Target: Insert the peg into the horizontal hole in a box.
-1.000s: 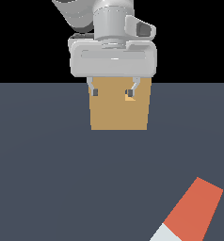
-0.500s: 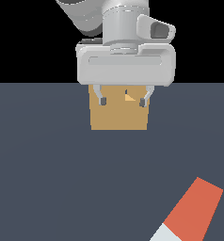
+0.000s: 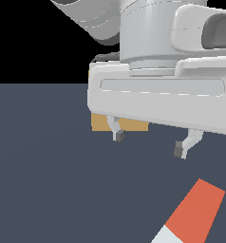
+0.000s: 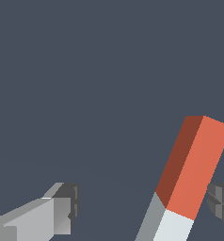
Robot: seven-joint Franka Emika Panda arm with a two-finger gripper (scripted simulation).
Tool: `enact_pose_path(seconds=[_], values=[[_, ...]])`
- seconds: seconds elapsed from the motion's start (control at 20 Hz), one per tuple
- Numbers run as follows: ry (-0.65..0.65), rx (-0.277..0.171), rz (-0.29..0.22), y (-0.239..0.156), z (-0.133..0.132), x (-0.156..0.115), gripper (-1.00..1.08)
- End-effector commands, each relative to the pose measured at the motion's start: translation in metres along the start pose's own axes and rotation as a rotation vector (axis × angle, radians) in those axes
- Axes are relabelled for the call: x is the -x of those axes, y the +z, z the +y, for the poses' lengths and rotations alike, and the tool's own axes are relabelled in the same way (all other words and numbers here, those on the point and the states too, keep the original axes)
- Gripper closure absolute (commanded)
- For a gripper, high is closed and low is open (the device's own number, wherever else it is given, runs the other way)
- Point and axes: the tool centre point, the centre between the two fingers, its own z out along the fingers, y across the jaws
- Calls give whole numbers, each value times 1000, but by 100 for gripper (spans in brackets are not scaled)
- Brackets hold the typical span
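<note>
The peg (image 3: 193,213) lies flat on the dark floor at the exterior view's lower right, orange-red with its pale end (image 3: 169,236) toward the bottom edge. In the wrist view the peg (image 4: 195,169) lies between my fingers, close to the dark finger pad (image 4: 220,200) and apart from the other finger (image 4: 62,209). My gripper (image 3: 149,142) is open and empty, hovering above the floor, up and to the left of the peg. The tan box (image 3: 105,124) stands behind the gripper, mostly hidden by the hand; its hole is not visible.
The dark grey floor (image 3: 48,180) spreads around the peg and box. The large white hand and arm (image 3: 157,71) fill the upper part of the exterior view.
The gripper has moved toward the camera and to the exterior view's right, closer to the peg. It now looms larger and hides most of the box. The peg has not moved.
</note>
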Motion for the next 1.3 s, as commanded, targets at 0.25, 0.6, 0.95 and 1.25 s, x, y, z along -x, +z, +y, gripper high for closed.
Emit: enact_pose_path(seconds=[0.25, 0.6, 0.95, 1.25], values=[[262, 5, -2, 28, 33, 72, -92], [381, 6, -3, 40, 41, 108, -92], [381, 6, -3, 47, 40, 109, -92], [386, 6, -3, 76, 39, 110, -92]])
